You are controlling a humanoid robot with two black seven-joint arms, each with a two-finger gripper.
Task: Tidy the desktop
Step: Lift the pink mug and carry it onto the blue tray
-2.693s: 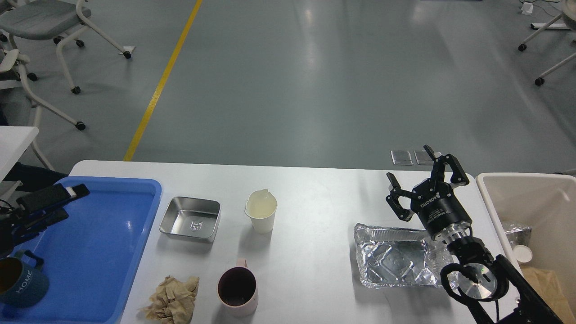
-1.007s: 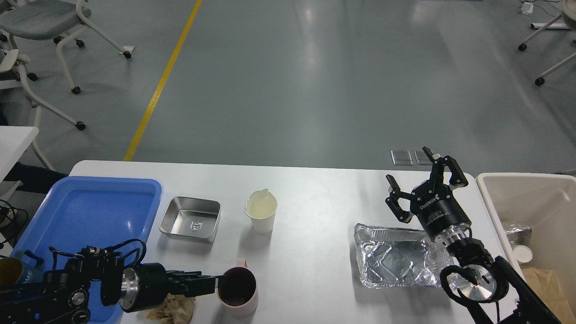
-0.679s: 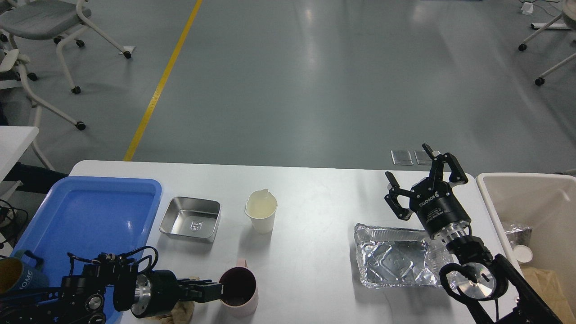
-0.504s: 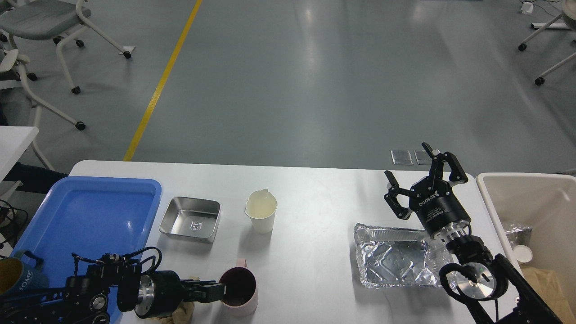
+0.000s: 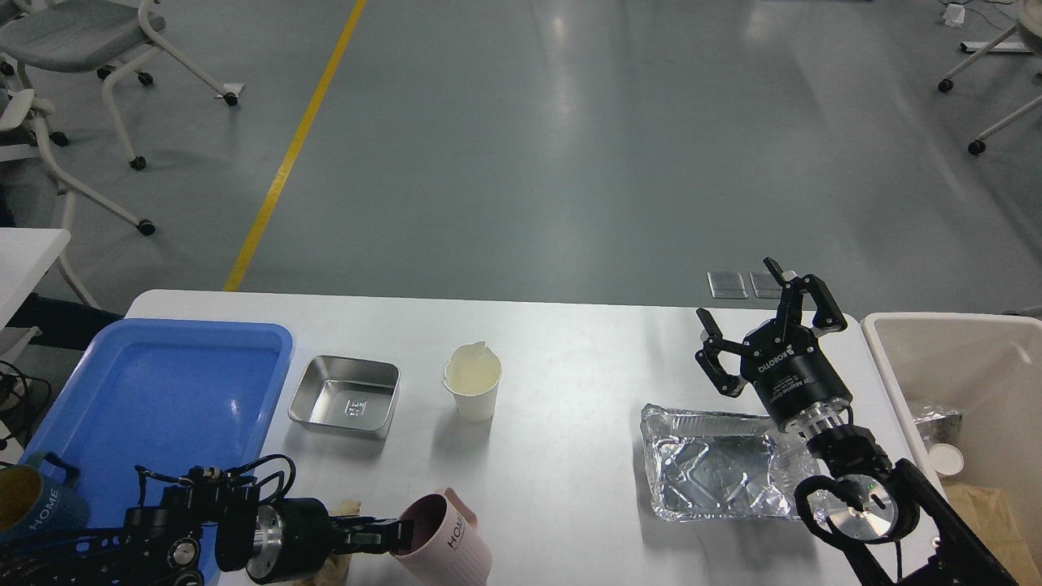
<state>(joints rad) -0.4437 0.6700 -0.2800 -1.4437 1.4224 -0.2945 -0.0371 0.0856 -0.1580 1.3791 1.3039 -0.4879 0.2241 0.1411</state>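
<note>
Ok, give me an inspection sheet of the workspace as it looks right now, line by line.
Surface: white desktop, partly covered.
Job's things: pink mug tilted; steel dish; paper cup; foil tray; crumpled paper.
Clutter: blue tray holding a blue mug; beige bin with rubbish.
Grippers: left gripper at the pink mug's rim, jaws unclear; right gripper open, empty, over the table's far right edge.
Cables: wires on the left wrist.
Surroundings: grey floor, yellow line, chairs.

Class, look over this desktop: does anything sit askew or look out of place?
Yes. The pink mug at the desktop's near edge leans steeply, mouth turned toward the left tool at its rim. Crumpled brown paper shows behind that arm.
</note>
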